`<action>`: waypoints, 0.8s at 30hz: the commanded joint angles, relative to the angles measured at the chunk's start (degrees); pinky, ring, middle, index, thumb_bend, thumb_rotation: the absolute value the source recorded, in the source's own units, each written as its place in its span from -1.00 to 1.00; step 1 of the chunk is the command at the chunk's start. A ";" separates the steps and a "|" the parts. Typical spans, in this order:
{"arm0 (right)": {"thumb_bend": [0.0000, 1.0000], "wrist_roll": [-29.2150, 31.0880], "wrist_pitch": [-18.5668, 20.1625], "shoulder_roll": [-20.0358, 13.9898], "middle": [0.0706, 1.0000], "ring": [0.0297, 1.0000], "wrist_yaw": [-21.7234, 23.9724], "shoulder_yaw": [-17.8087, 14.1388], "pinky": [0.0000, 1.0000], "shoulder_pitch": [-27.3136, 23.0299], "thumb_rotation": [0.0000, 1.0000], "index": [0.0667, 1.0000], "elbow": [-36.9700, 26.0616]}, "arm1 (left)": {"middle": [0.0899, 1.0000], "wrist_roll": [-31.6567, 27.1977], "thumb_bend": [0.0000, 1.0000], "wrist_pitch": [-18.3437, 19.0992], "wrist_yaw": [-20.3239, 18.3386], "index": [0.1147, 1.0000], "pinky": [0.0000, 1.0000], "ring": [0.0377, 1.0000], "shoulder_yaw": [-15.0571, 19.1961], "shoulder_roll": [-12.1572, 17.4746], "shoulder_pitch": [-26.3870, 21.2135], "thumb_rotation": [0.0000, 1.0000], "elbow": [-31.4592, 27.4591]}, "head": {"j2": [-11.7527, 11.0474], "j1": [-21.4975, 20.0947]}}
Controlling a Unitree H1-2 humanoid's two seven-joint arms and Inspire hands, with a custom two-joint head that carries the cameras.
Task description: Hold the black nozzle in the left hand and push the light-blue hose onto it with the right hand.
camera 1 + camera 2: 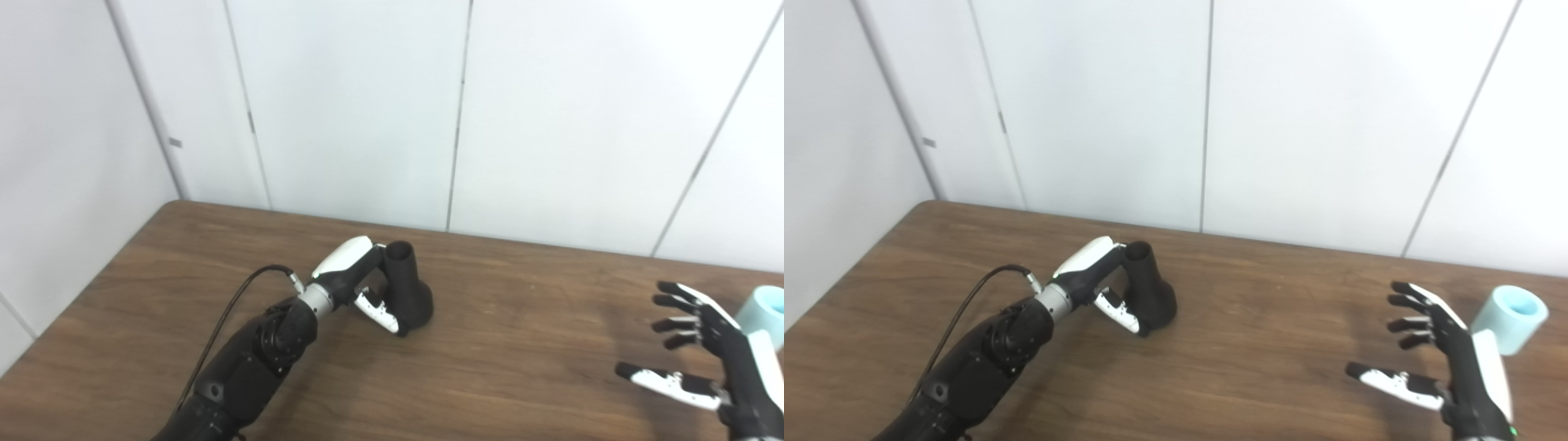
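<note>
Left eye view and right eye view show one brown wooden surface [1262, 343] set against white wall panels [1102, 110].

The black nozzle [407, 288] stands on the surface at centre-left, its narrow open mouth tilted up and toward the left hand, its wider base resting on the wood. The mouth is dark inside; any content cannot be made out. The left hand [358, 278] is closed around the nozzle: the fingers wrap the neck near the mouth, and the white-tipped thumb [383, 313] presses against the lower body. A black cable [229, 312] loops above the left forearm.

The light-blue hose [1510, 317] lies on the surface at the far right, a short cylinder with its open end facing up and toward the camera. Its bore appears the same light blue and holds nothing visible.

The right hand [1442, 361] hangs just beside the hose on its left, fingers spread apart, holding nothing. Whether the back of the hand touches the hose cannot be determined.

View differences: the right eye view shows the complete hose. The left eye view cuts the hose at the frame edge, leaving only a partial rim visible.
</note>
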 commanded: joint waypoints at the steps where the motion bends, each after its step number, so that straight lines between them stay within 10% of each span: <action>1: 0.31 -0.76 -0.72 -0.40 0.45 0.19 -0.82 -0.09 0.01 -1.26 -0.96 0.53 -1.38 | -0.12 0.40 0.05 -2.74 -1.16 -0.18 1.00 0.22 -1.30 -1.66 -2.71 -1.00 -0.19 | 0.31 -0.97; 24: 0.28 -1.46 -3.35 -0.35 0.44 0.15 -2.18 0.63 -0.05 -2.15 -1.00 0.53 -0.23 | -0.10 10.92 0.05 -1.50 -4.36 -0.19 1.00 0.23 -11.31 -6.10 -4.10 -1.00 1.52 | 2.37 -4.87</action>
